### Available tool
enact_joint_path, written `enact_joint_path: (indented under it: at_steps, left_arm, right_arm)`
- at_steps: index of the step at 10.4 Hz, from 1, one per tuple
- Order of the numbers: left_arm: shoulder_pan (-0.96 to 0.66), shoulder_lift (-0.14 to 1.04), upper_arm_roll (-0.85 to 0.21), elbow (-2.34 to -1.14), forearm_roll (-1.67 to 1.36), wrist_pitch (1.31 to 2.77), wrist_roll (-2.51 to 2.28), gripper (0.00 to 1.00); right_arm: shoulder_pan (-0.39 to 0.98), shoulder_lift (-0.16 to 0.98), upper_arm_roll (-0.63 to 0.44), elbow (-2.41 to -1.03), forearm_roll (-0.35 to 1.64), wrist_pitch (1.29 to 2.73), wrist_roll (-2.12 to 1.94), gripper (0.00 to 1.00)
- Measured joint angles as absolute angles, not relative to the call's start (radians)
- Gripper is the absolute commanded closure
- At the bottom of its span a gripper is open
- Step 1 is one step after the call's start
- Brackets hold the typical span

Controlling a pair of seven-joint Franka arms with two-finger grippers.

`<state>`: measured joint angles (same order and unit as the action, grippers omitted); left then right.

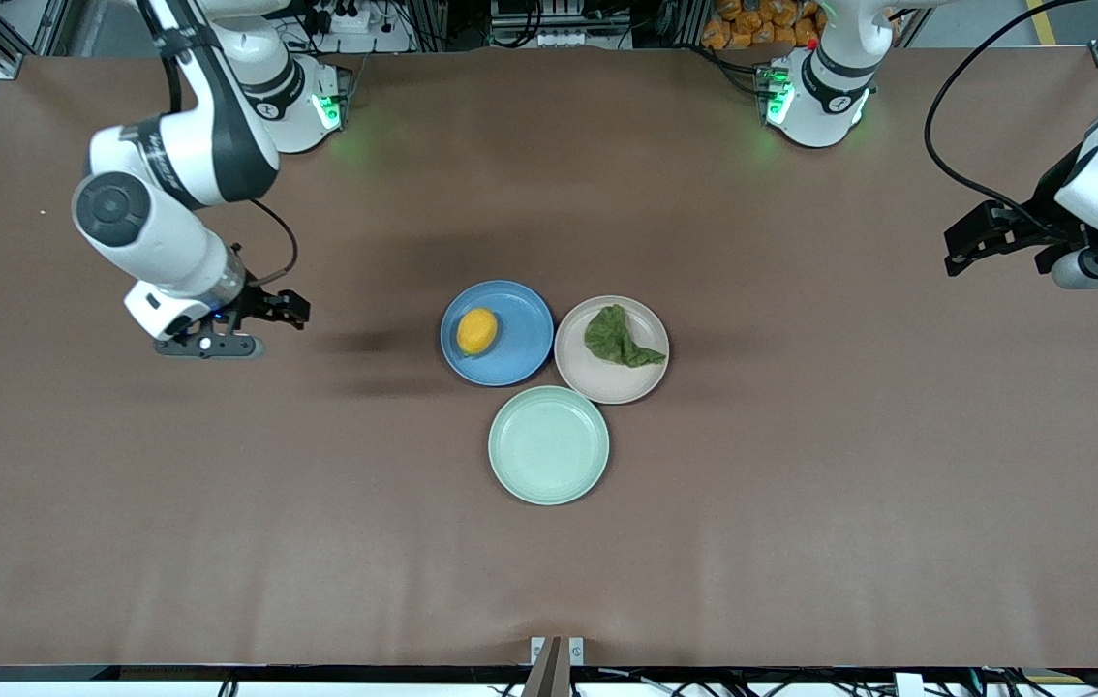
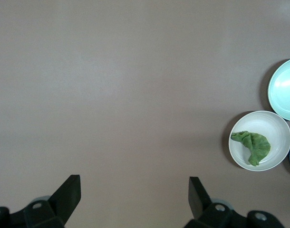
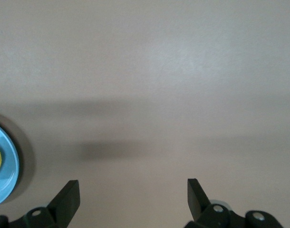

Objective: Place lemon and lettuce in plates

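Grippers first: your right gripper is hanging spread and empty over bare brown table toward the right arm's end, well apart from the plates, and its wrist view is showing both dark fingers wide apart with nothing between them. Your left gripper is doing the same over the left arm's end of the table, its fingers parted and holding nothing. You are keeping the left arm parked wide while the right arm is moving, and both are clear of the plates.

Moving inward, the small oval bright-yellow lemon is lying in the round shallow blue plate, toward the side nearest the right arm; a rounded fruit tends to roll, so the shallow rim is probably what is keeping it put. The wrinkly dark-green lettuce leaf is resting in the round beige-pink plate, its pointed end toward the rim; the left wrist view is showing it wholly inside that plate. The two plates are sitting just beside each other, with a pale mint-green plate nearer the front camera and holding nothing.

Judging from this, you are looking at a finished task: each item is in its own plate and nothing is left for either gripper to grasp
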<state>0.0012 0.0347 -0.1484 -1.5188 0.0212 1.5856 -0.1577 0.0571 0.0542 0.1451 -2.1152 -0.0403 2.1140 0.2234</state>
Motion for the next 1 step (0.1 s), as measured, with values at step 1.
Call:
enact_joint_path:
  at_steps: [1]
  left_arm:
    - [0.001, 0.035, -0.148, -1.519, 0.021, 1.586, -0.158, 0.0]
  right_arm:
    - [0.044, 0.045, 0.143, -2.087, -0.04, 2.079, 0.209, 0.0]
